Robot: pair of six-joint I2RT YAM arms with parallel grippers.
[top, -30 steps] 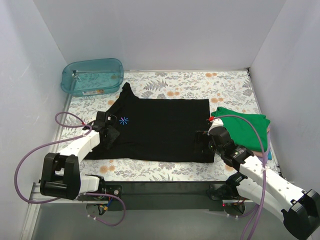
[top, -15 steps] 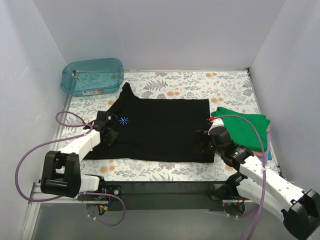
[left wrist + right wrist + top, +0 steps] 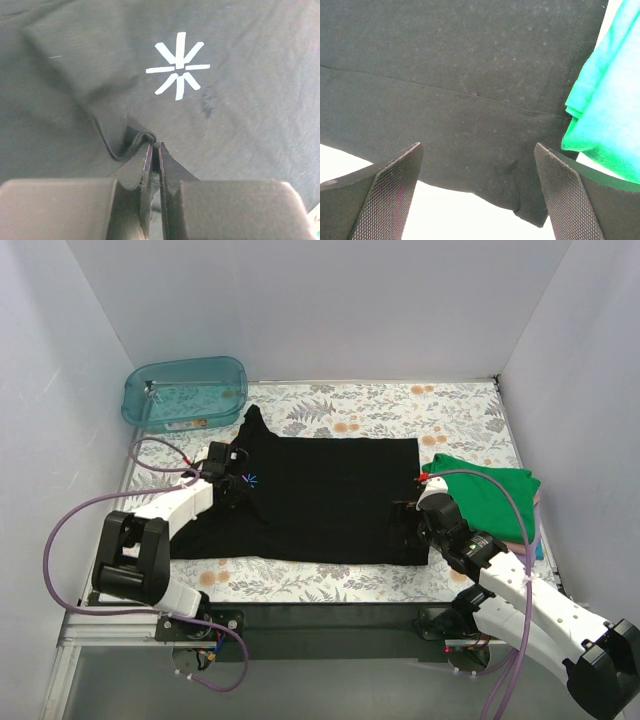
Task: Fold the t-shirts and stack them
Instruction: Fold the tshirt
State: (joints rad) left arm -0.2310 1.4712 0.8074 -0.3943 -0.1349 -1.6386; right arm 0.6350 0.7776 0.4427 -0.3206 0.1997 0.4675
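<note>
The black t-shirt (image 3: pixel 320 500) lies spread on the floral table, its blue starburst mark (image 3: pixel 250 480) near the left side. My left gripper (image 3: pixel 232 480) is shut on a pinched fold of the black t-shirt (image 3: pixel 142 137), just beside the starburst (image 3: pixel 178 67). My right gripper (image 3: pixel 408 520) is open and hovers over the shirt's right hem corner (image 3: pixel 540 210), fingers (image 3: pixel 395 175) spread wide. A folded green t-shirt (image 3: pixel 490 495) lies at the right on a pink one (image 3: pixel 537 508); its edge shows in the right wrist view (image 3: pixel 605 115).
A teal plastic tub (image 3: pixel 185 392) stands at the back left. White walls close in the table on three sides. The arms' purple cables (image 3: pixel 70 530) loop at the left and right sides.
My left gripper has moved up and to the right, toward the starburst, dragging the shirt's left part with it. The right gripper has hardly moved.
</note>
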